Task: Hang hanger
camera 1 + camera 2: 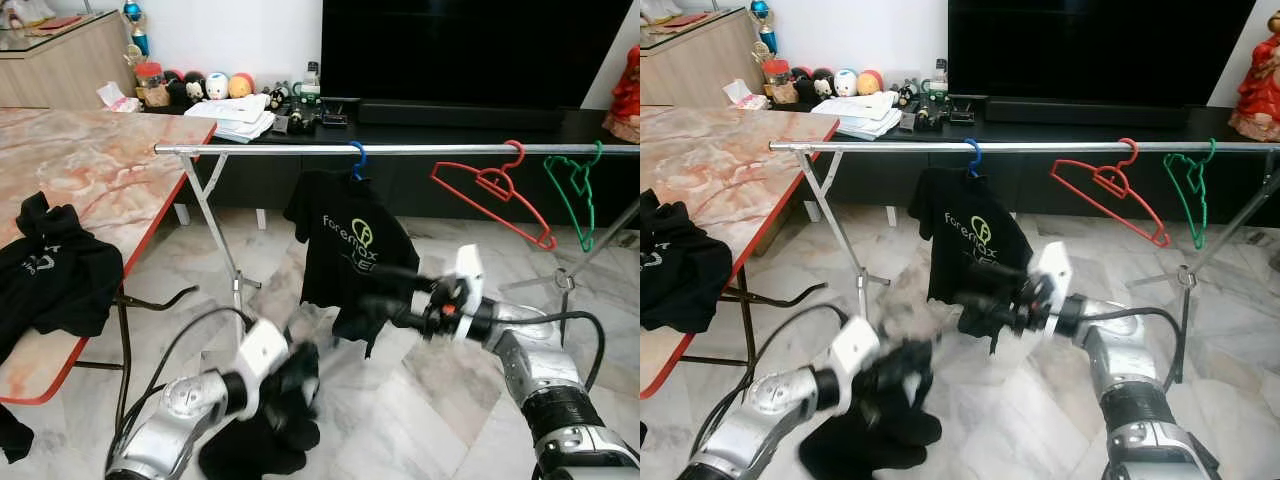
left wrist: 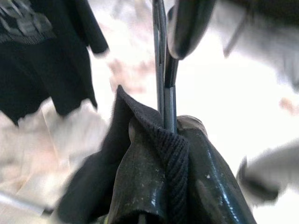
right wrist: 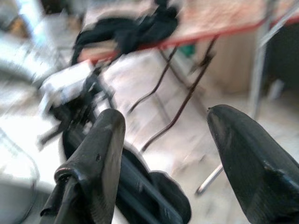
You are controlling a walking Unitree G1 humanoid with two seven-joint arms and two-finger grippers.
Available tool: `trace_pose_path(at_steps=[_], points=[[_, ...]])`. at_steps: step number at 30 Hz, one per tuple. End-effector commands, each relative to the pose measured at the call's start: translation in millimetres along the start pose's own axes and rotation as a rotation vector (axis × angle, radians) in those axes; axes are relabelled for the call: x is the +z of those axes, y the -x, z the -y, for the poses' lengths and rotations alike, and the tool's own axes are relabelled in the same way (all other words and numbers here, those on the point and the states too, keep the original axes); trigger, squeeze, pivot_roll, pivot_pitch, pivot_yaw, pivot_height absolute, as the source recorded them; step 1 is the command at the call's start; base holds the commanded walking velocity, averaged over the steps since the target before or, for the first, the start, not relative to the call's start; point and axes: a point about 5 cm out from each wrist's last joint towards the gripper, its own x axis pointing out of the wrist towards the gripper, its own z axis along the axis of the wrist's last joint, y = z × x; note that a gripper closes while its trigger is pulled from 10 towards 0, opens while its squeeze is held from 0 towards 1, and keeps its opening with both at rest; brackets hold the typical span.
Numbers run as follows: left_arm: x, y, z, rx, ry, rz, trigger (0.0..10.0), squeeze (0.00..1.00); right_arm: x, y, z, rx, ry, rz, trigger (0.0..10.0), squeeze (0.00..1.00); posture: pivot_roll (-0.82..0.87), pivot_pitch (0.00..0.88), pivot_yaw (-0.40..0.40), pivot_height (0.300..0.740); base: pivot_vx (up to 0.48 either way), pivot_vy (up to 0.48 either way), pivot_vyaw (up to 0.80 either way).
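Both grippers work low in front of the rail. Left gripper (image 1: 300, 385) is clamped on a black garment (image 1: 262, 435); the left wrist view shows ribbed fabric and a thin metal hanger wire (image 2: 163, 93) pinched between its fingers (image 2: 187, 28), a detail blurred in the head views. Right gripper (image 1: 385, 290) has its fingers (image 3: 98, 154) spread wide, holding nothing, beside the hem of a black T-shirt (image 1: 345, 250). That shirt hangs by a blue hanger (image 1: 357, 160) on the silver rail (image 1: 400, 149). Further right on the rail hang a red hanger (image 1: 495, 190) and a green hanger (image 1: 575, 190). More black clothing (image 1: 55, 270) lies on the marble table (image 1: 110, 170).
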Motion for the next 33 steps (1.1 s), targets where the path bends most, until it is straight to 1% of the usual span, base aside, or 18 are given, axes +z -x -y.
trace_pose_path(at_steps=[1, 2, 3, 4, 5, 6, 10, 11, 12, 13, 15, 16, 17, 19, 21, 24, 30, 33], points=[[3, -0.2, 0.5, -0.032, -0.041, -0.017, 10.0, 0.0, 1, -1.7, -3.9, 0.065, 0.023, -0.039, 10.0, 0.0, 0.04, 0.068, 0.014, 0.74, 0.0, 0.0, 0.0], [4, 0.5, 0.2, -0.042, -0.06, -0.029, 10.0, 0.0, 0, -2.0, -5.9, 0.096, 0.015, -0.051, 10.0, 0.57, 0.04, 0.069, 0.011, 0.74, 0.0, 0.0, 0.0], [5, 1.6, -2.0, -0.047, -0.093, -0.052, 10.0, 0.0, -3, -1.7, -12.3, 0.184, -0.003, -0.087, 10.0, 1.0, 0.04, 0.069, 0.011, 0.74, 0.0, 0.0, 0.0], [5, 1.6, -2.0, -0.047, -0.093, -0.052, 10.0, 0.0, -3, -1.7, -12.3, 0.184, -0.003, -0.087, 10.0, 1.0, 0.04, 0.069, 0.011, 0.74, 0.0, 0.0, 0.0], [6, 2.0, -4.4, -0.047, -0.101, -0.058, 10.0, 0.0, -8, 0.0, -18.8, 0.268, -0.015, -0.143, 10.0, 1.0, 0.04, 0.069, 0.011, 0.74, 0.0, 0.0, 0.0], [9, 2.1, -5.4, -0.051, -0.107, -0.056, 10.0, 0.0, -13, 1.2, -22.2, 0.303, -0.01, -0.197, 10.0, 1.0, 0.04, 0.069, 0.011, 0.74, 0.0, 0.0, 0.0], [15, 1.6, -6.9, -0.076, -0.151, -0.062, 10.0, 0.0, -28, 4.1, -28.7, 0.366, 0.018, -0.335, 10.0, 1.0, 0.04, 0.068, 0.003, 0.74, 0.0, 0.0, 0.0], [17, 1.7, -6.9, -0.083, -0.161, -0.062, 10.0, 0.0, -31, 4.3, -29.2, 0.375, 0.023, -0.362, 10.0, 0.76, 0.04, 0.068, 0.003, 0.74, 0.0, 0.0, 0.0], [19, 1.8, -6.9, -0.089, -0.173, -0.064, 10.0, 0.0, -34, 4.4, -29.2, 0.379, 0.03, -0.394, 10.0, 0.47, 0.04, 0.068, 0.001, 0.74, 0.0, 0.0, 0.0], [21, 2.0, -6.7, -0.098, -0.19, -0.065, 10.0, 0.0, -38, 4.6, -29.2, 0.381, 0.05, -0.439, 10.0, 0.0, 0.04, 0.068, 0.001, 0.74, 0.0, 0.0, 0.0], [28, 2.2, -5.9, -0.125, -0.241, -0.071, 10.0, 0.0, -49, -0.2, -29.2, 0.351, 0.121, -0.521, 10.0, 0.0, 0.05, 0.068, -0.002, 0.74, 0.0, 0.0, 0.0], [31, 2.1, -4.9, -0.141, -0.258, -0.074, 10.0, 0.0, -51, -3.9, -28.6, 0.326, 0.135, -0.525, 10.0, 0.0, 0.05, 0.068, -0.002, 0.74, 0.0, 0.0, 0.0], [33, 2.1, -3.8, -0.155, -0.282, -0.083, 10.0, 0.0, -52, -8.1, -28.0, 0.302, 0.16, -0.515, 10.0, 0.0, 0.05, 0.068, -0.002, 0.74, 0.0, 0.0, 0.0], [35, 2.1, -2.2, -0.174, -0.327, -0.1, 10.0, 0.0, -51, -13.7, -26.4, 0.26, 0.165, -0.499, 10.0, 0.0, 0.06, 0.068, -0.003, 0.74, 0.0, 0.0, 0.0], [38, 2.3, 0.5, -0.196, -0.351, -0.106, 10.0, 0.0, -46, -19.0, -25.8, 0.239, 0.208, -0.456, 10.0, 0.0, 0.06, 0.067, -0.004, 0.74, 0.0, 0.0, 0.0], [45, 1.6, 2.8, -0.206, -0.389, -0.104, 10.0, 0.0, -43, -22.4, -24.1, 0.219, 0.221, -0.429, 10.0, 0.0, 0.06, 0.067, -0.007, 0.74, 0.0, 0.0, 0.0], [55, -2.2, 7.7, -0.214, -0.415, -0.091, 10.0, 0.0, -42, -22.7, -25.2, 0.26, 0.217, -0.385, 10.0, 0.0, 0.06, 0.065, -0.013, 0.74, 0.0, 0.0, 0.0], [54, -3.9, 9.2, -0.215, -0.427, -0.098, 10.0, 0.0, -38, -24.8, -20.9, 0.204, 0.235, -0.357, 10.0, 0.0, 0.05, 0.064, -0.012, 0.74, 0.0, 0.0, 0.0]])
